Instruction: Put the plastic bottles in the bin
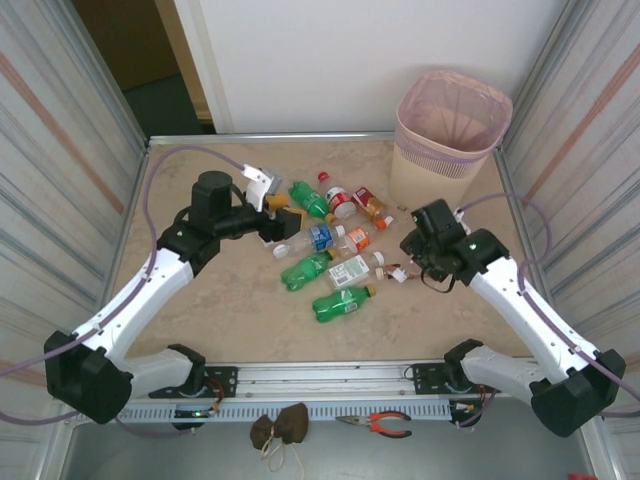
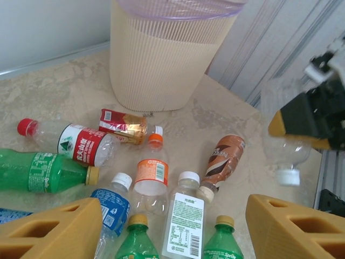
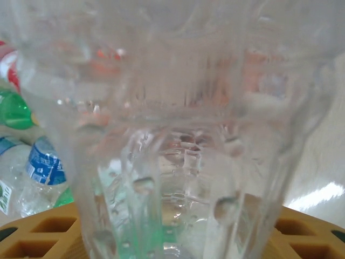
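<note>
Clear fluted bottle [image 3: 178, 135] sits clamped in right hand [image 1: 408, 268]; left hand [image 2: 173, 229] spread apart.

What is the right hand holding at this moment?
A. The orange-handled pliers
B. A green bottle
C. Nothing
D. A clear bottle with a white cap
D: the right hand is closed on a clear bottle held off the table, and the left wrist view shows its white cap pointing down.
</note>
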Robot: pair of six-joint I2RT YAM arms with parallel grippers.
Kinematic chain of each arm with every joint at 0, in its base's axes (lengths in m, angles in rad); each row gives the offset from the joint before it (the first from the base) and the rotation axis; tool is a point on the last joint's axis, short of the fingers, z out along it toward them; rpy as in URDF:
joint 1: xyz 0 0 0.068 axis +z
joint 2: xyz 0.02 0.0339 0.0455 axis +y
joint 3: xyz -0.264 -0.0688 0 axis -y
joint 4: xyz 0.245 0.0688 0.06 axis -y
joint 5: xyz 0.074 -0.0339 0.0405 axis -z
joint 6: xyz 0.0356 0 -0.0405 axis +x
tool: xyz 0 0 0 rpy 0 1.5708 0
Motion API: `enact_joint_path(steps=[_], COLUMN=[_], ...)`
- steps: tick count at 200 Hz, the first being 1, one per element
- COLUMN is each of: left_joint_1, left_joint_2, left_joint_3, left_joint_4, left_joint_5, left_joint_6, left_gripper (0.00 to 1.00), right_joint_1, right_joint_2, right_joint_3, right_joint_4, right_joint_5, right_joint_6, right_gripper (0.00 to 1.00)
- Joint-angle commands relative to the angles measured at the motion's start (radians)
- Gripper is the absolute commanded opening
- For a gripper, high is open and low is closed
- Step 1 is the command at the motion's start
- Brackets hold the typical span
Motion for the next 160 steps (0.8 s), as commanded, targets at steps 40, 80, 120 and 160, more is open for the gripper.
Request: enact_joint_path(steps=[40,80,120,160], left_joint_1=[0.008,0.007,0.005,0.006], left_joint_2=[0.044,0.050,0.034,0.010], left_joint_3=[0.034,0.047,0.056,0.039], left_joint_4=[0.021,0.014,-0.004,0.007], left_joint_5=[-0.052,-0.053,-0.053,-0.064], left_joint_6=[-0.054,-0.078,-0.085,-0.100], left_gripper=[0.70,0.70,0.69,0.70], right_joint_1=[-0.196,-0.280,-0.349,-0.419], right_joint_2=[0.096,0.186,0.310,0.440], right_joint_3=[0.270,0.442,0.645,0.807], right_joint_4=[0.025,0.106,0.146,0.163], right_joint_5=[-0.073,-0.134,-0.161,-0.160], right_joint_6=[-0.543,-0.640,-0.700,-0.733], right_gripper=[0.57,0.57,0.57,0.57])
